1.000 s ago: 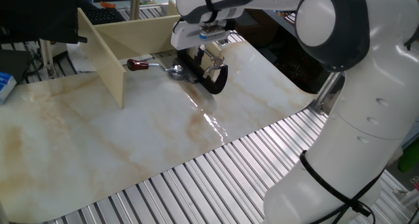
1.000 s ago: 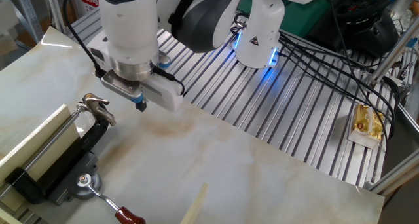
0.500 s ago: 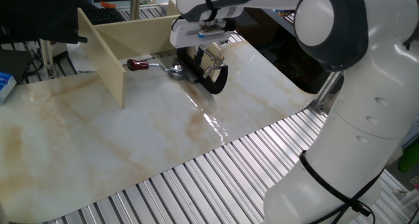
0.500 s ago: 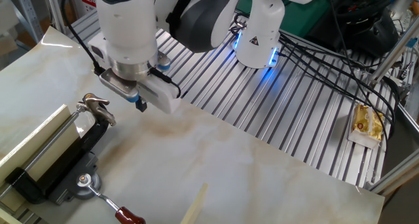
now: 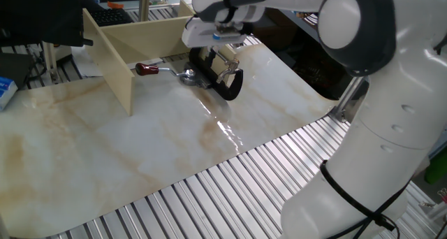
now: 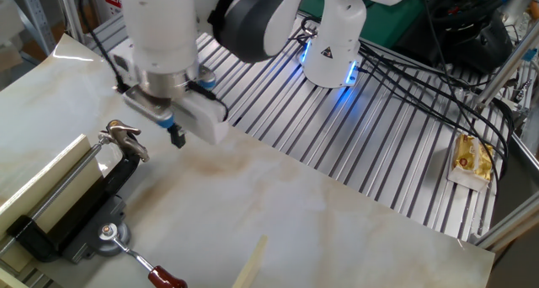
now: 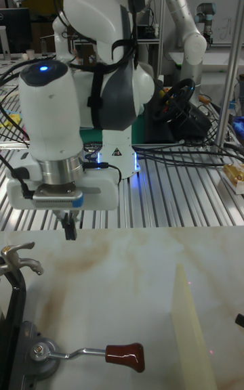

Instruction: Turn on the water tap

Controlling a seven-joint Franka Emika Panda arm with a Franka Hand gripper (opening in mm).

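Note:
The water tap lies on the marble sheet, with a black curved body [image 5: 225,84], a chrome spout [image 6: 123,137] and a thin chrome rod ending in a dark red knob [image 5: 144,69] [image 7: 126,355]. Its round chrome base [image 6: 108,232] sits where the rod begins. My gripper [image 7: 69,225] hangs above the sheet, just beside the spout end and apart from it. The dark fingertips [image 6: 178,137] are pressed together with nothing between them. In the first fixed view the white hand [image 5: 213,31] hovers over the black body and hides the fingers.
Beige partition panels [image 5: 115,64] stand behind and left of the tap, and one panel edge [image 7: 190,326] rises near the knob. Ribbed metal table [image 6: 379,128] surrounds the marble sheet. Black cables [image 6: 421,77] and a yellow packet [image 6: 472,157] lie at the far side.
My hand has barely moved, staying near the spout. The tap and its knob have not moved.

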